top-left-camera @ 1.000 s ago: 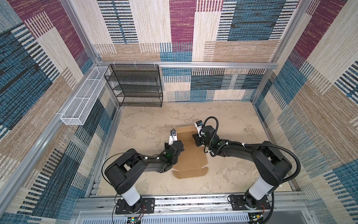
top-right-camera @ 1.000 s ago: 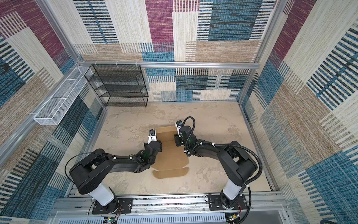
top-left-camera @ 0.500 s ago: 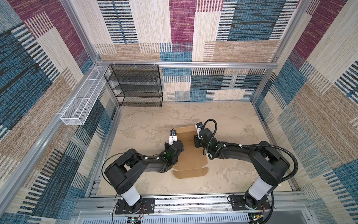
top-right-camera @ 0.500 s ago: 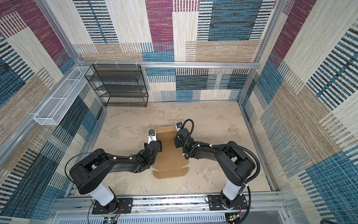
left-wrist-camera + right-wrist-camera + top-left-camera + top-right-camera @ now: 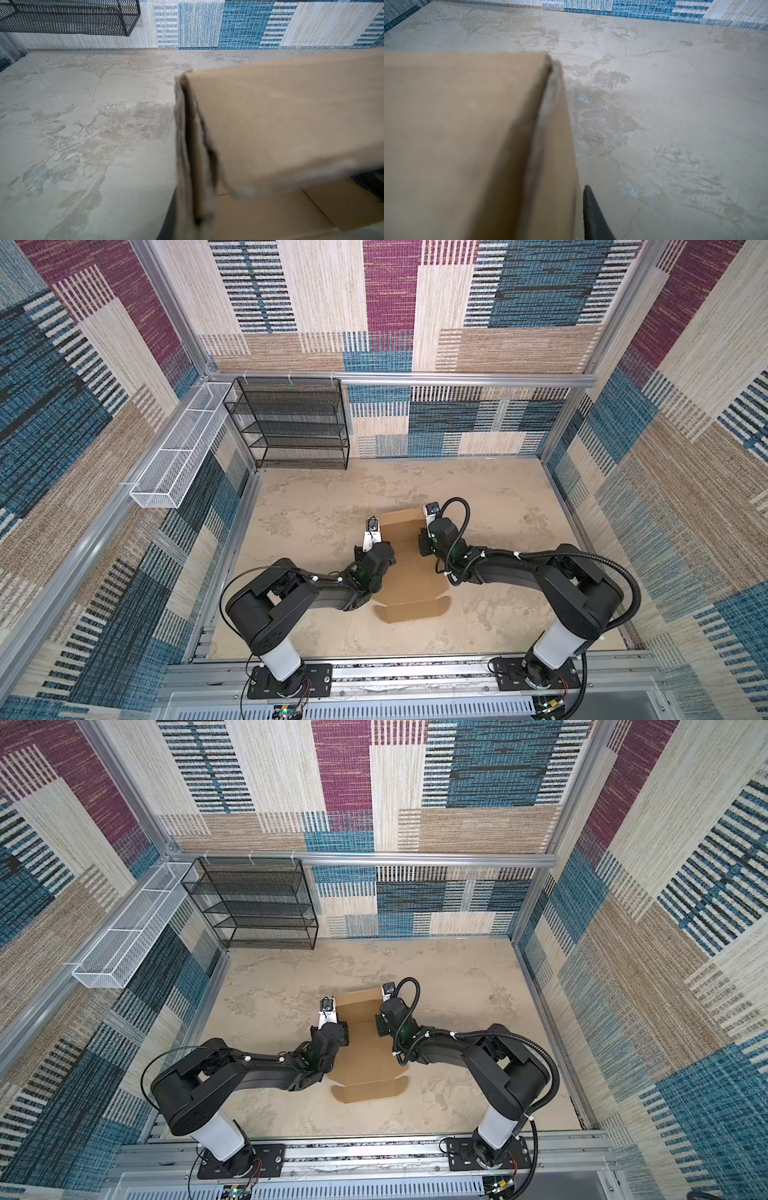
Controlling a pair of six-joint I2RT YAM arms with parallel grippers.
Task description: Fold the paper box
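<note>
Lying on the table [image 5: 316, 506], well out in front of the black mesh rack [image 5: 291, 423], the paper box [image 5: 409, 572] sits between the two arms. Since a second ago the right claw [image 5: 424, 542] has slid in closer over its side of the box and drawn narrower. The left claw [image 5: 380, 549] has barely budged, and the box itself has shifted slightly to the right.

It is plain brown cardboard, half made up. Both side walls stand doubled over and the end panel toward the rack is tipped up. The flap [image 5: 411, 608] at the end away from the rack lies flat, with rounded corners.

The left claw is clenched on the side wall under its arm. The right claw straddles the opposite wall, one dark finger [image 5: 593, 216] just beside the cardboard. Whether it pinches yet I cannot tell.
</note>
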